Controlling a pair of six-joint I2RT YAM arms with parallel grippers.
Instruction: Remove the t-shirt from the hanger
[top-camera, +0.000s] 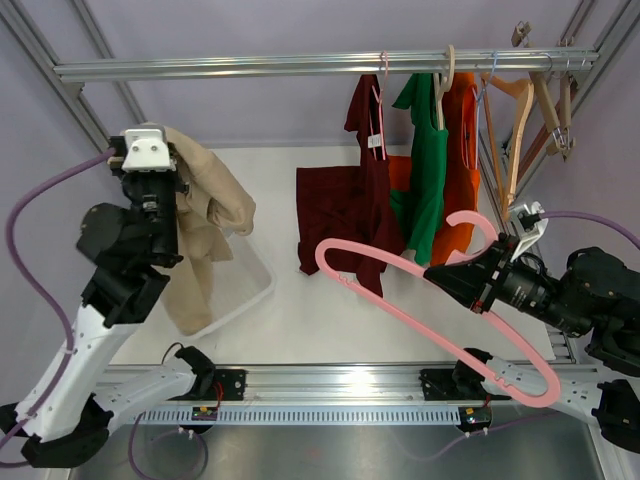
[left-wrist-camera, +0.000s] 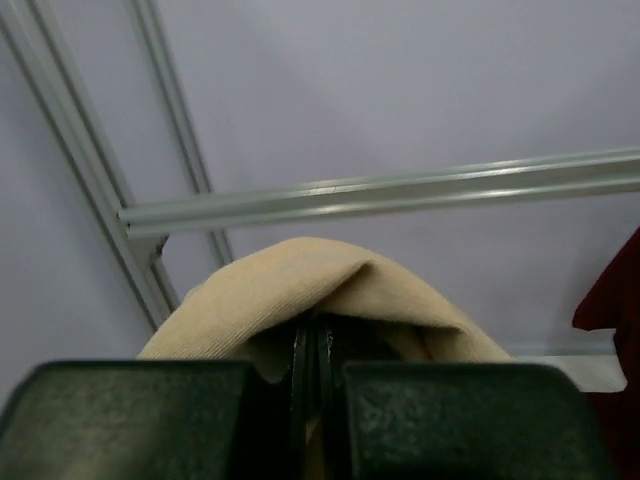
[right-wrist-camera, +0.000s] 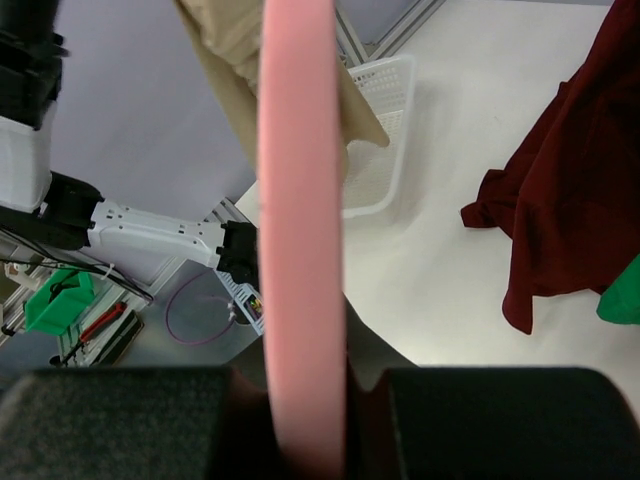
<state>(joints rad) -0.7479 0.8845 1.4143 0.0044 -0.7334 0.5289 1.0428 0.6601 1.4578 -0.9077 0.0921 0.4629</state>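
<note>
Left wrist: t-shirt (left-wrist-camera: 300, 290) between left gripper (left-wrist-camera: 312, 350)

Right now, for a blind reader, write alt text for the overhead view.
The left gripper holds a tan t-shirt over a white basket; the right gripper holds a bare pink hanger. Other clothes hang behind.

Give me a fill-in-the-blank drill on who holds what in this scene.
1. The left gripper is shut on the ____ t-shirt.
2. The right gripper is shut on the ____ hanger.
3. The white basket lies on the ____ arm's side of the table.
4. On the rail, the green shirt hangs between the maroon shirt and the ____ one.

Missing words: beige; pink; left; orange.
</note>
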